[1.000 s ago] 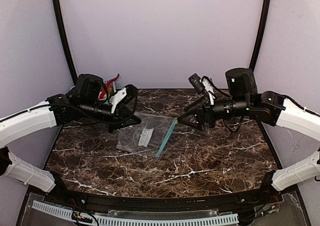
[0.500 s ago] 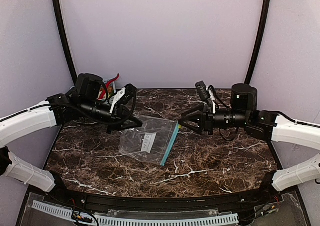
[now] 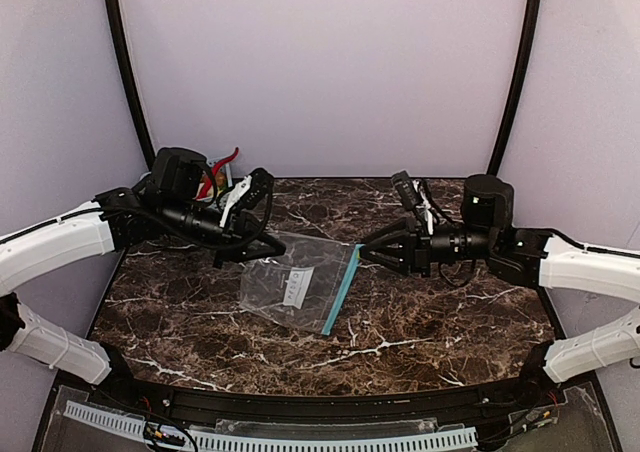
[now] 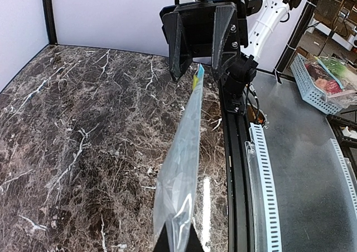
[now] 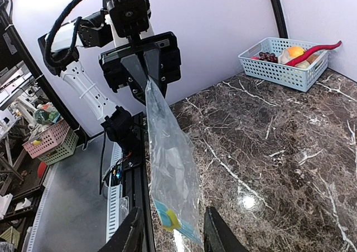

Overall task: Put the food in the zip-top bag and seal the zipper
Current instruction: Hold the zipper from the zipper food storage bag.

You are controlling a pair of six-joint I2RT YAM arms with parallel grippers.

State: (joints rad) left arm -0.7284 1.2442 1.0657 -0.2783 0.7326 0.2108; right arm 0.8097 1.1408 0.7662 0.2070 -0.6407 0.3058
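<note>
Right wrist: corner of zip-top bag point(image 5: 167, 157) sits inside parted right pincer point(image 5: 174, 223).

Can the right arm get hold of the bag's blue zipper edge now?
Probably yes: the right gripper has open jaws astride the zipper end of the zip-top bag, held by the left gripper.

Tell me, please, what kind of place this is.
Probably a robotics lab test cell: a left arm and a right arm mounted at a marble-patterned table, plain walls around it, storage baskets beyond.
</note>
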